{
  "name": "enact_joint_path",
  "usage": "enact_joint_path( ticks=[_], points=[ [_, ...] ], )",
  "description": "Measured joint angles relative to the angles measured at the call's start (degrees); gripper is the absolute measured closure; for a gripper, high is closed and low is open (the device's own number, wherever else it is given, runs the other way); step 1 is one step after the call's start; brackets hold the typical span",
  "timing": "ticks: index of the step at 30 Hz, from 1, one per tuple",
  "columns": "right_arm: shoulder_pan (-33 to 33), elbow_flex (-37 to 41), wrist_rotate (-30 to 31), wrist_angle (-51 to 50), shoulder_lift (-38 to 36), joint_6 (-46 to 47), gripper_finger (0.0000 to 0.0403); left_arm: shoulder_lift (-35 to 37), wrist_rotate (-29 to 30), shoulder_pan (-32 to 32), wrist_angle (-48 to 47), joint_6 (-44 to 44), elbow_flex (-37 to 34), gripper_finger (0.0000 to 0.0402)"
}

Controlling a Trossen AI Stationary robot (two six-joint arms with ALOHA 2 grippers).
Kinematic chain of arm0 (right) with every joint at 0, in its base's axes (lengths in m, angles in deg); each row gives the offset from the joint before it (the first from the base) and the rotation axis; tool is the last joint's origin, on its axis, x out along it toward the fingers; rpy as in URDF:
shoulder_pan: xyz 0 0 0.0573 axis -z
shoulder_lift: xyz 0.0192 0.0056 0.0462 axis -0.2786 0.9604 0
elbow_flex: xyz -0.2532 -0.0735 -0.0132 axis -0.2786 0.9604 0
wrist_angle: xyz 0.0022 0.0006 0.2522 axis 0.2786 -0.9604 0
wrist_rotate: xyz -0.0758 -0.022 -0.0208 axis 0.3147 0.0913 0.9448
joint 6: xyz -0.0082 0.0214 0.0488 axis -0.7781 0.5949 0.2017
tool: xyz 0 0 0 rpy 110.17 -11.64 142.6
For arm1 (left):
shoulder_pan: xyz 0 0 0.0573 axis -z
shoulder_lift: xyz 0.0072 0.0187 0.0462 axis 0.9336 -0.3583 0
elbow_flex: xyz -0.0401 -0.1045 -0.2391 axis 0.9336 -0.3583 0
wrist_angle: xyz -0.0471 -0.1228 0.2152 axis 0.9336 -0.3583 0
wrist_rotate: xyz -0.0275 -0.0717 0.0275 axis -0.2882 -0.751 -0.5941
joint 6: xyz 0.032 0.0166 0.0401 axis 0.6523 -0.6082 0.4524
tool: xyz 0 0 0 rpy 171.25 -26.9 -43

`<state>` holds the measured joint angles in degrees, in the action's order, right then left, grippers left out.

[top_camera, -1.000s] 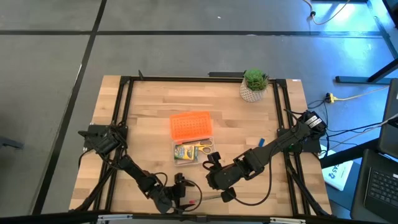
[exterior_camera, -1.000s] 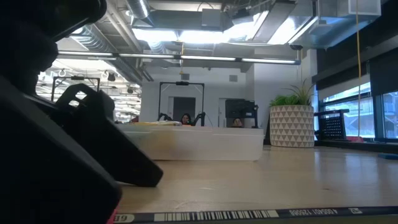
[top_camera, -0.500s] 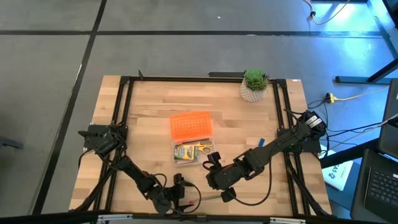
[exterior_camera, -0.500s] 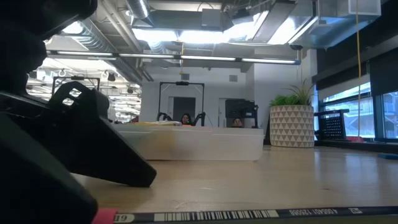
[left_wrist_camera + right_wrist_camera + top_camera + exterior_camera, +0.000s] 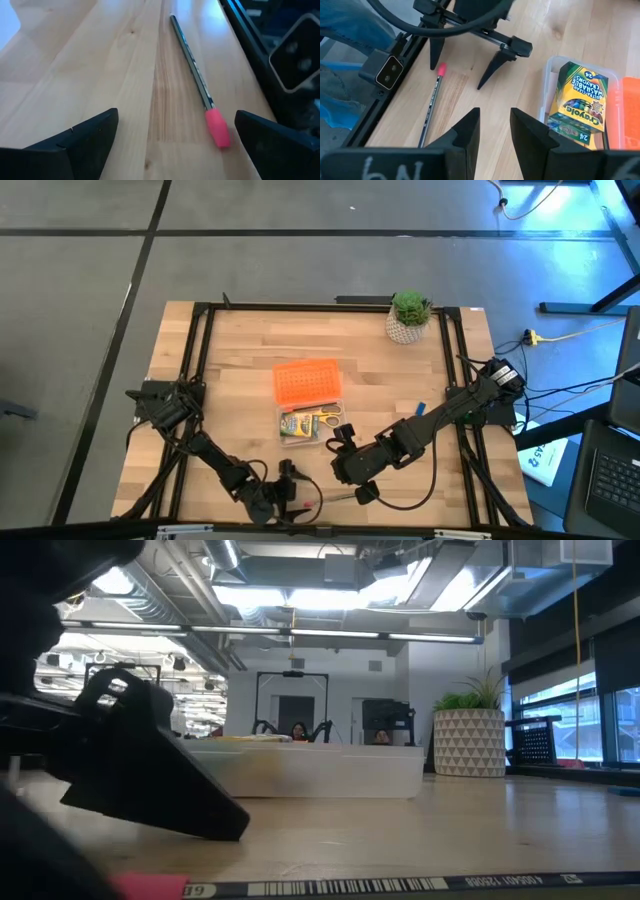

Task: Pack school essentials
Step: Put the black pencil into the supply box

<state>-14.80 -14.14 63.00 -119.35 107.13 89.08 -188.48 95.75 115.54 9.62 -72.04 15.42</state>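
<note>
Left hand [image 5: 172,145] low over the wooden counter [image 5: 100,75], fingers wide apart, holding nothing; thin pencil with pink eraser [image 5: 197,85] lies flat between them. Right hand [image 5: 495,127] nearby, fingers slightly apart, empty, green-and-yellow crayon box [image 5: 576,97] just beyond.

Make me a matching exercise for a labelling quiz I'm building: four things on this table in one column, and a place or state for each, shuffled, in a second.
Things
1. pencil
2. crayon box
3. potted plant
4. left gripper

Places or states
A. inside the clear case
B. at the table's far edge, right of centre
C. fingers open, straddling the pink eraser end
D. flat on bare wood by the near edge

Pairs: 1-D, 2-A, 3-B, 4-C
</note>
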Motion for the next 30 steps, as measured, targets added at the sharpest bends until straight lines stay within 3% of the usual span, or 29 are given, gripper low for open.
enact_joint_path(
  ticks=[10,30],
  points=[
    [0.00,0.00,-0.02,0.00,0.00,0.01,0.0293,-0.03,0.69,0.12,0.27,12.77,-0.01,0.0007],
    [0.00,0.00,-0.04,0.02,0.00,0.06,0.0293,0.06,-0.42,0.01,0.02,11.96,-0.02,0.0007]
  ],
)
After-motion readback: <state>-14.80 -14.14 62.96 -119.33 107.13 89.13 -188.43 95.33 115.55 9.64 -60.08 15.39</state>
